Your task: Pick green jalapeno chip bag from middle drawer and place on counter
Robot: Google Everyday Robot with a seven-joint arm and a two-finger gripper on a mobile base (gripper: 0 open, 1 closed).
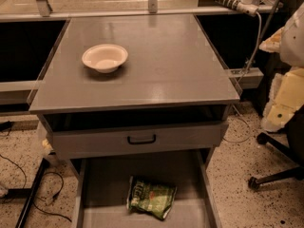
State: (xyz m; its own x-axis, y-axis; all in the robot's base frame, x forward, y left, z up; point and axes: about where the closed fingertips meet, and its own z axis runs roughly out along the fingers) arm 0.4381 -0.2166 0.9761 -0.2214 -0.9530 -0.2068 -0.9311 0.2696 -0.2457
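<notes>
The green jalapeno chip bag point(151, 197) lies flat on the floor of the middle drawer point(109, 179), a little right of its middle and toward the front. The drawer is pulled out wide under the cabinet. The counter point(166, 65) is the grey top above it. My gripper is in view at the right of the camera view.
A white bowl point(105, 57) stands on the counter's left half. A closed grey drawer front with a black handle point(141, 139) sits just above the open drawer. My pale white and yellow bulky gripper point(289, 80) and a chair base point(278, 175) are at the right. Cables point(28, 184) lie on the floor at the left.
</notes>
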